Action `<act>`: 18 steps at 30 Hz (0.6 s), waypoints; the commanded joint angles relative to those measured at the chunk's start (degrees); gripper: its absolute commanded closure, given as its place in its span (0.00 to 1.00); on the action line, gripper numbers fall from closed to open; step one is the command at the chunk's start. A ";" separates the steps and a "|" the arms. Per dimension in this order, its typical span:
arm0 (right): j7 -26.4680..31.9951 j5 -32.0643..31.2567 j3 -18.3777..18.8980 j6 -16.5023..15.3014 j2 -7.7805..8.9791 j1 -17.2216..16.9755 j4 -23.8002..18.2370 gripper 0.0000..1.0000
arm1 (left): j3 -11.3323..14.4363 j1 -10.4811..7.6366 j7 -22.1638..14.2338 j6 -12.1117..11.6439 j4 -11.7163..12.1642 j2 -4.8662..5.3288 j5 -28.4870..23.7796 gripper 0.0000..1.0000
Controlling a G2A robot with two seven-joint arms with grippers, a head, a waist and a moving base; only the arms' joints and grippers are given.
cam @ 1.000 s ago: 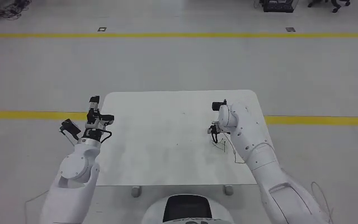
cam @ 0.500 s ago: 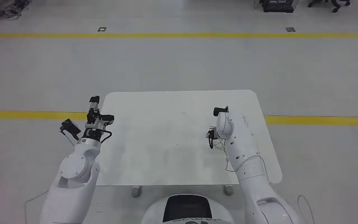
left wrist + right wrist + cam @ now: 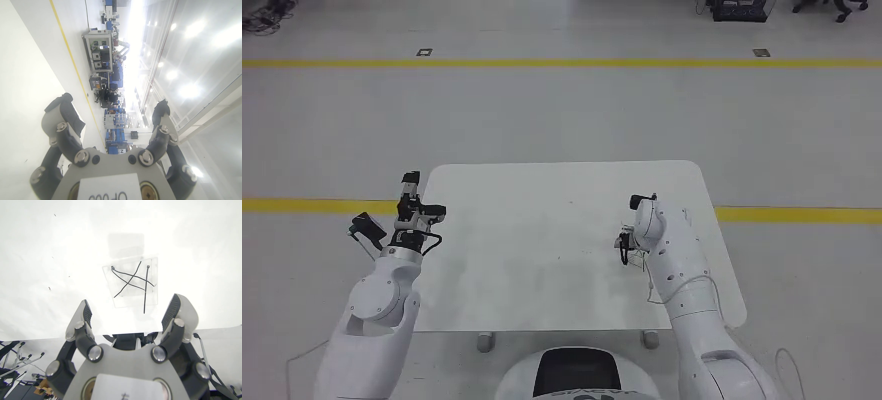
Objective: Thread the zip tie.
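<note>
Black zip ties (image 3: 146, 289), thin and long, lie crossed over each other in a clear flat tray (image 3: 154, 298) on the white counter (image 3: 532, 250). One tail pokes out over the tray's edge. Your right end effector (image 3: 130, 299) hangs above the tray with its fingers spread wide, holding nothing. Your left end effector (image 3: 113, 99) is spread too, off by the counter's left edge, well apart from the ties. Since a second ago your right arm has pulled its elbow in toward the body. Your left arm has not moved.
</note>
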 commanded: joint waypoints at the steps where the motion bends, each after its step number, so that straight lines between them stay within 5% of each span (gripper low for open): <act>1: 0.00 -0.01 -0.08 0.00 0.02 -0.03 -0.06 0.00 | 0.00 0.00 0.00 0.00 0.00 0.00 0.00 0.00; 12: -0.49 0.28 0.45 0.00 0.13 -0.63 -0.77 0.00 | 0.00 0.00 0.00 0.00 0.00 0.00 0.00 0.00; 13: -0.36 0.14 0.48 0.00 0.12 -0.70 -0.94 0.11 | 0.00 0.00 0.00 0.00 0.00 0.00 0.00 0.00; 14: -0.30 -0.02 0.48 0.00 0.10 -0.76 -1.08 0.51 | 0.00 0.00 0.00 0.00 0.00 0.00 0.00 0.00; 18: -0.08 -0.21 0.70 0.00 0.03 -0.87 -1.04 0.57 | 0.00 0.00 0.00 0.00 0.00 0.00 0.00 0.00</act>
